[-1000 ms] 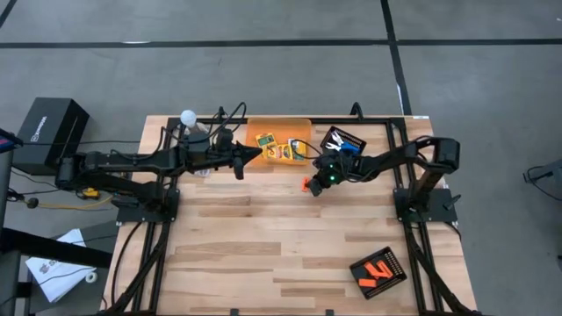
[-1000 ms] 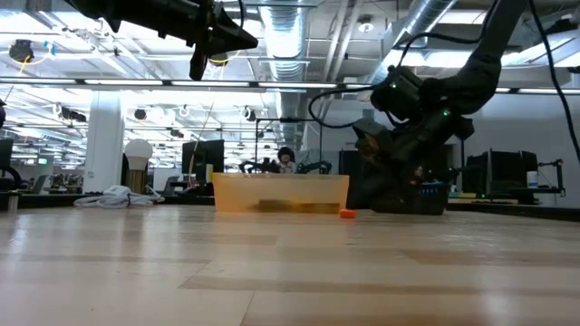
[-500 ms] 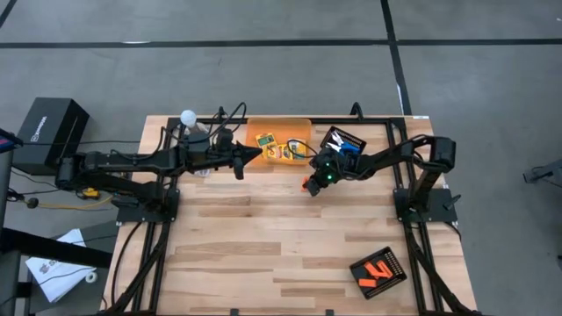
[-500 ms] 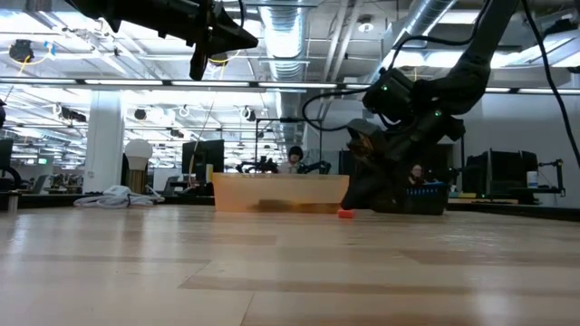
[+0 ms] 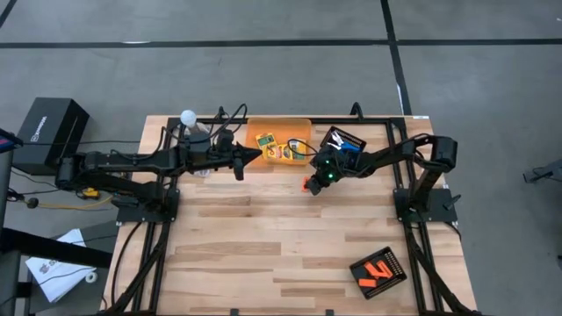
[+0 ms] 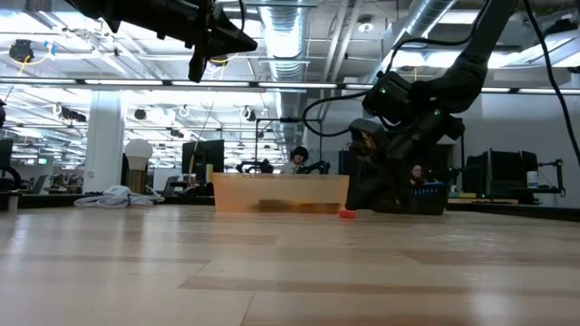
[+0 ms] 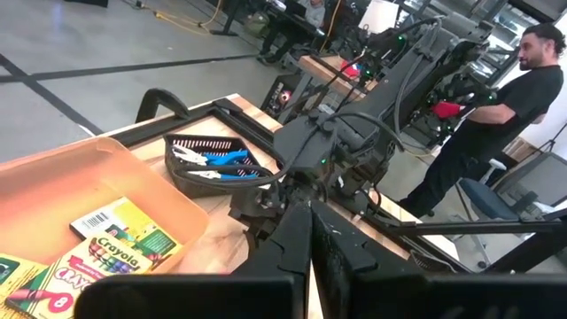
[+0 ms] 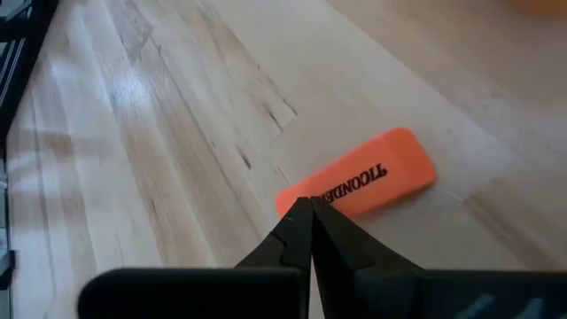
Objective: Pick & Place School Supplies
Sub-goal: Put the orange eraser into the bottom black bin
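- One orange eraser [image 8: 359, 183] lies on the table [image 5: 263, 246] just outside the orange bin's [image 5: 303, 125] front corner, its long axis crosswise to the right gripper [image 8: 306, 217], whose shut fingers point down at its near edge.
- Beside the bin's right end sits the scissors tray [image 5: 344, 139].
- Crayon boxes [image 5: 274, 146] lie inside the bin.
- Left of the bin, the left gripper [image 5: 255, 154] hovers closed, farther from the eraser.

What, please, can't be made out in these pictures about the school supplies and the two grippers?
- Orange eraser: in the right wrist view the shut right gripper covers its near end, so contact is unclear.
- Translucent orange bin: the low view shows only dark smudges through its wall.
- Black ribbed tray: the left wrist view shows blue-handled scissors; the right arm hides part of its near side in the high view.
- Left gripper: shut, beside the bin.
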Robot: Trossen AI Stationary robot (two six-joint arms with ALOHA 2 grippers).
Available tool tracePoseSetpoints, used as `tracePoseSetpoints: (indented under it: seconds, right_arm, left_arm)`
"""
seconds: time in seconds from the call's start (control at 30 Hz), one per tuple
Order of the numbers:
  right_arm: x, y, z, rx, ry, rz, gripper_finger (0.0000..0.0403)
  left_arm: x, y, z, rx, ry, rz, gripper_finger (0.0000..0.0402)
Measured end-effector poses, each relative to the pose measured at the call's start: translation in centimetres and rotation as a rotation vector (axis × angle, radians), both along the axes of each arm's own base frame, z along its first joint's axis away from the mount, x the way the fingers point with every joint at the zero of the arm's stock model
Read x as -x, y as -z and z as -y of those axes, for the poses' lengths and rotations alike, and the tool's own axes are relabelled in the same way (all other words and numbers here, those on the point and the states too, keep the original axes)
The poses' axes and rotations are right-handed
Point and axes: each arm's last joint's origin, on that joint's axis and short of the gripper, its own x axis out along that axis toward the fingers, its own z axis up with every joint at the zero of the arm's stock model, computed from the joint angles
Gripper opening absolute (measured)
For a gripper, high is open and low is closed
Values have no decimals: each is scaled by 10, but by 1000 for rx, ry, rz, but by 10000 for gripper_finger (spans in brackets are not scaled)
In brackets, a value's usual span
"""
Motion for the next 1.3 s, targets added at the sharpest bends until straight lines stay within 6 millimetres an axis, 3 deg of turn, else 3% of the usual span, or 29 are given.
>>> tracePoseSetpoints:
  seconds: [1.07,1.3]
  right_arm:
    - [6,4,-1,-32,-22,-55,0]
    - [3,3,-12,-102,-93,-33,0]
  left_arm:
    - [0,1,0,3,1,-10,0]
    - [0,1,0,3,1,-10,0]
